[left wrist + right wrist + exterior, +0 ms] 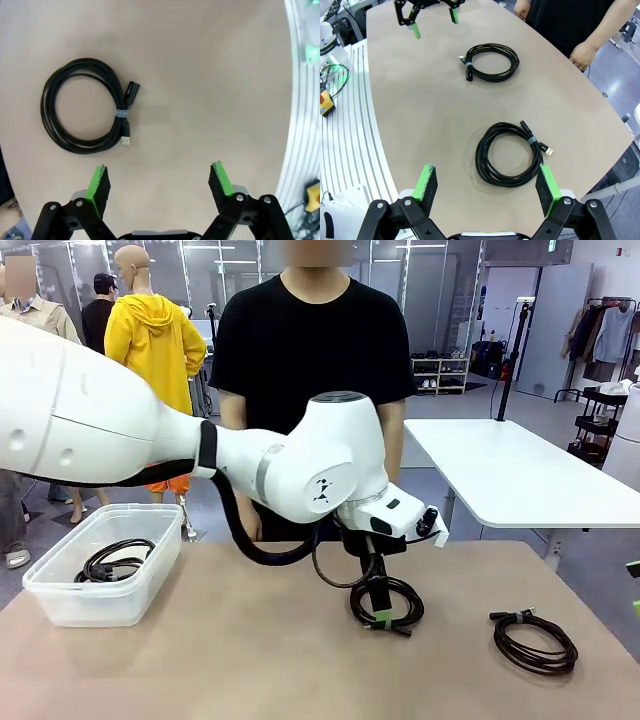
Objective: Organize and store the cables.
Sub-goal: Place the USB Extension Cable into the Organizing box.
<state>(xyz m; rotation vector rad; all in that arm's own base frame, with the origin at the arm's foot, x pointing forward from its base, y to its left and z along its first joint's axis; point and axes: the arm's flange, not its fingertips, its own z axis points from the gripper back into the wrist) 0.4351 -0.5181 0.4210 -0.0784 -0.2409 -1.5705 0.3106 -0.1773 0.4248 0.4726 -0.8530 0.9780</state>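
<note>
Two coiled black cables lie on the tan table point(250, 660). The middle cable point(388, 604) point(85, 112) point(490, 62) has a small tie and plug ends. My left gripper point(378, 602) point(160, 172) point(434, 25) hangs open above the table beside this coil, with nothing between its green pads. A second cable point(535, 642) point(507, 160) rests at the right. My right gripper point(485, 175) hovers open to the right of it, well above the table. A third cable point(115, 560) lies inside the clear plastic bin point(60, 605) at the left.
A person in a black shirt point(310, 350) stands at the far edge, one hand point(582, 52) near the table rim. A thick black hose point(250, 540) loops under my left arm. A white table point(510, 475) stands behind on the right.
</note>
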